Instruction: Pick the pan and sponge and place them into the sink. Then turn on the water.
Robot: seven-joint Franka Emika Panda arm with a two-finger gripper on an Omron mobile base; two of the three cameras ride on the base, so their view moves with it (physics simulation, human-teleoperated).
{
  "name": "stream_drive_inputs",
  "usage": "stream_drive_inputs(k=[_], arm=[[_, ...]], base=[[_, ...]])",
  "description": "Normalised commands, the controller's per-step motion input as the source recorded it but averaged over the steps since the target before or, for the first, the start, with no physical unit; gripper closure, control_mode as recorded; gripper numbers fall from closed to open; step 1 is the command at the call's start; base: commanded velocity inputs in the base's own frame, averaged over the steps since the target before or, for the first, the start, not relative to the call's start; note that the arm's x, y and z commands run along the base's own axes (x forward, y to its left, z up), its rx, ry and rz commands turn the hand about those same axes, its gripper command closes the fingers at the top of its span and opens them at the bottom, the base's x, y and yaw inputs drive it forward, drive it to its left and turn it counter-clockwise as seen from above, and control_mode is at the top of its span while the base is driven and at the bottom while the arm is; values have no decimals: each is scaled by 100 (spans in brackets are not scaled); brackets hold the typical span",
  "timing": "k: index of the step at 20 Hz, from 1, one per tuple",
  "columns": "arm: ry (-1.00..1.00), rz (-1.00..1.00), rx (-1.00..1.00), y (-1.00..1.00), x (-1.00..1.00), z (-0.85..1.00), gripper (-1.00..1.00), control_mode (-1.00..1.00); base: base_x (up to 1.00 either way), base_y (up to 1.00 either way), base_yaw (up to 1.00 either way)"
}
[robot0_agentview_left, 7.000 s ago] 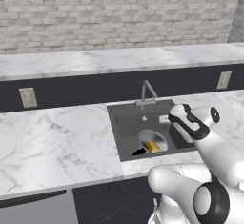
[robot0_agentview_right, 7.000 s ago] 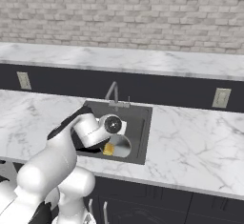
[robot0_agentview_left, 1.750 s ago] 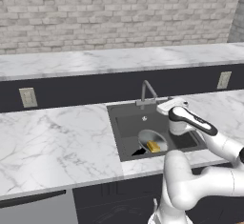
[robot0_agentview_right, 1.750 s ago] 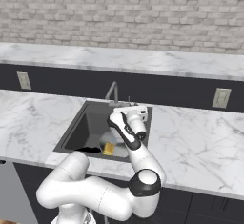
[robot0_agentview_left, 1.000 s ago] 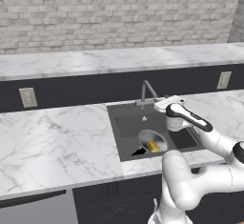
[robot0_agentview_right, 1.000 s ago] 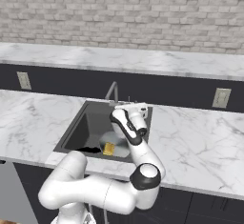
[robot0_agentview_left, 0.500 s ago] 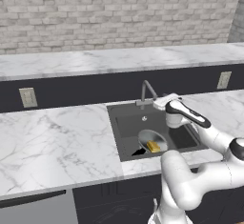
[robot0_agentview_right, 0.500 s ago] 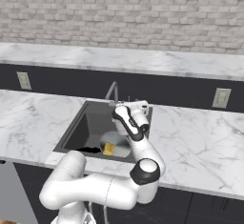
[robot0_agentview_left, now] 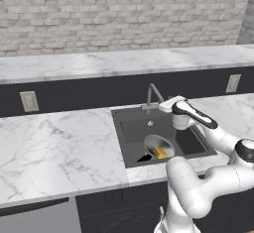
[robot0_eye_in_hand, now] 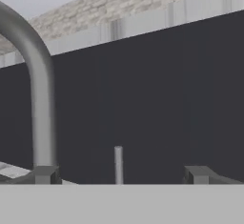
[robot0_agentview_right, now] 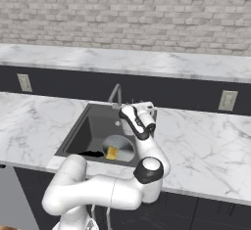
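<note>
The silver-grey pan (robot0_agentview_left: 157, 144) (robot0_agentview_right: 121, 147) lies in the dark sink (robot0_agentview_left: 134, 128) (robot0_agentview_right: 88, 126), its black handle pointing to the front left. The yellow sponge (robot0_agentview_left: 159, 152) (robot0_agentview_right: 112, 152) rests in the pan. My gripper (robot0_agentview_left: 161, 106) (robot0_agentview_right: 145, 107) (robot0_eye_in_hand: 119, 174) hovers at the sink's back rim, right beside the arched faucet (robot0_agentview_left: 151, 94) (robot0_agentview_right: 115, 94) (robot0_eye_in_hand: 40, 89). It is open, and a thin grey upright lever (robot0_eye_in_hand: 118, 163) stands between the fingertips (robot0_eye_in_hand: 45, 173), apart from both. The water is out of view.
Marble counter (robot0_agentview_left: 54, 147) (robot0_agentview_right: 211, 146) spreads on both sides of the sink. A dark backsplash with wall outlets (robot0_agentview_left: 29, 101) (robot0_agentview_right: 227, 100) rises behind it, topped by a raised marble ledge (robot0_agentview_left: 99, 63) and a brick wall.
The gripper has edged a little closer to the faucet's base at the back of the sink. Pan and sponge have stayed put.
</note>
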Motion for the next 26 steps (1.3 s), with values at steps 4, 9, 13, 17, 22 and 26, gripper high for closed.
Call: stream_drive_inputs(k=[4, 9, 13, 17, 22, 26], arm=[[1, 0, -2, 12, 17, -13, -100, -100], [2, 0, -2, 8, 19, -14, -100, -100], [1, 0, -1, 3, 19, -12, -100, -100], [2, 0, 0, 0, 20, -7, 100, -100], [0, 0, 0, 0, 16, -6, 100, -100], [0, 0, 0, 0, 13, -6, 100, -100]], base=[[0, 0, 0], [0, 0, 0], [0, 0, 0], [0, 0, 0], [0, 0, 0], [0, 0, 0]])
